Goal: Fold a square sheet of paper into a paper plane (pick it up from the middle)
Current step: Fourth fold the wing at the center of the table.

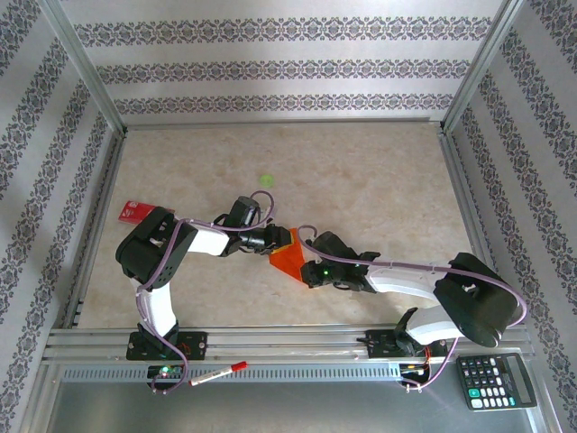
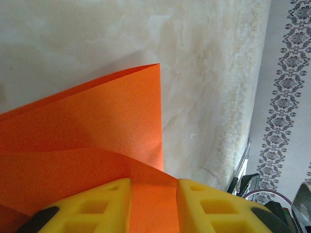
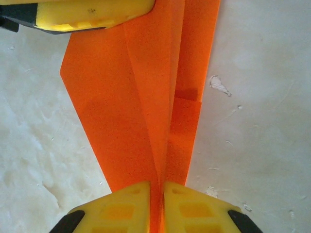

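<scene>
Top view, centre of table (image 1: 379, 180): orange sheet (image 1: 287, 259) is lying between left gripper (image 1: 270, 242), upper left, and right gripper (image 1: 306, 271), lower right.
Left wrist: jaws are straddling the sheet; grip cannot be told.
Right wrist: fingers are pinching the centre crease at bottom; long axis is running upward.
</scene>
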{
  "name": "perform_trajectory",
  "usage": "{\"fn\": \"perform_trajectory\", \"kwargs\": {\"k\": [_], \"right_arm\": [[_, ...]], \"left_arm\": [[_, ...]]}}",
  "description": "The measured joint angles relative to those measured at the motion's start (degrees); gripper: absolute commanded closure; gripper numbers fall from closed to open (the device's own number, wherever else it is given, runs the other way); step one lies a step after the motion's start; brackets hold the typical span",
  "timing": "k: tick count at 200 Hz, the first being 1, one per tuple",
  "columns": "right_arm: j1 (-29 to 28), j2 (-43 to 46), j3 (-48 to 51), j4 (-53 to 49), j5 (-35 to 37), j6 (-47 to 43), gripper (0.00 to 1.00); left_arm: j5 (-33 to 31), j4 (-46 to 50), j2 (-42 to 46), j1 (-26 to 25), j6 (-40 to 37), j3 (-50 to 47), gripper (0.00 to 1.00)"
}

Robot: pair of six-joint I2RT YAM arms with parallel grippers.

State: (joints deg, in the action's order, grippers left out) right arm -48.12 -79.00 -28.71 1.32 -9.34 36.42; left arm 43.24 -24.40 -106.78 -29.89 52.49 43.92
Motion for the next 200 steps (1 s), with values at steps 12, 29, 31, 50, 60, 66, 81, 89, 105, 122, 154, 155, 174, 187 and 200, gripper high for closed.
{"fn": "perform_trajectory", "kwargs": {"k": [12, 29, 31, 50, 60, 66, 81, 89, 105, 122, 154, 155, 174, 187, 200], "right_arm": [[0.09, 0.11, 0.13, 0.44, -0.17, 0.72, 0.82], [0.74, 0.85, 0.46, 0.96, -0.44, 1.2, 0.81], [0.79, 0.94, 0.5, 1.03, -0.44, 1.22, 0.81], [1.55, 2.14, 1.03, 1.73, -0.68, 1.7, 0.81], [1.9, 2.43, 1.2, 2.03, -0.98, 2.21, 0.82], [2.01, 2.43, 1.27, 2.34, -1.11, 2.34, 0.84], [2.29, 2.34, 1.36, 2.86, -1.73, 2.86, 0.88], [2.27, 2.1, 1.36, 3.26, -2.03, 2.95, 0.9], [2.27, 1.27, 1.36, 4.09, -2.67, 3.04, 0.94], [2.25, 0.7, 1.36, 4.44, -3.04, 3.45, 0.97], [1.51, 0.07, 1.33, 4.57, -2.97, 3.54, 0.98], [1.46, 0.04, 1.33, 4.59, -2.97, 3.54, 0.98], [0.39, -0.94, 1.29, 4.87, -2.69, 3.54, 0.99], [-0.24, -1.33, 1.16, 4.9, -2.32, 3.5, 0.98], [-0.92, -1.53, 0.83, 4.9, -2.05, 3.3, 0.98]], "left_arm": [[0.02, -0.13, 0.0, 0.0, 0.0, -0.09, 0.7], [0.0, -0.17, 0.0, 0.0, 0.0, -0.09, 0.7], [0.0, -0.17, 0.0, 0.0, 0.0, -0.09, 0.7], [0.0, -0.17, 0.0, 0.0, 0.0, -0.09, 0.7], [0.0, -0.17, 0.0, 0.0, 0.0, -0.09, 0.7], [0.02, -0.17, 0.0, 0.0, 0.0, -0.09, 0.7], [0.02, -0.17, 0.0, 0.0, 0.0, -0.09, 0.71], [0.0, -0.17, 0.0, 0.0, 0.0, -0.09, 0.71], [0.0, -0.17, 0.0, 0.0, 0.0, -0.09, 0.71], [0.0, -0.17, -0.02, 0.0, 0.0, -0.09, 0.71], [0.0, -0.17, -0.04, 0.0, 0.0, -0.09, 0.71], [0.0, -0.17, -0.04, 0.0, 0.0, -0.09, 0.71], [0.0, -0.17, -0.07, 0.0, 0.0, -0.09, 0.71], [0.0, -0.2, -0.07, 0.0, 0.0, -0.09, 0.71], [-0.02, -0.24, -0.11, 0.0, 0.0, -0.09, 0.71]]}}
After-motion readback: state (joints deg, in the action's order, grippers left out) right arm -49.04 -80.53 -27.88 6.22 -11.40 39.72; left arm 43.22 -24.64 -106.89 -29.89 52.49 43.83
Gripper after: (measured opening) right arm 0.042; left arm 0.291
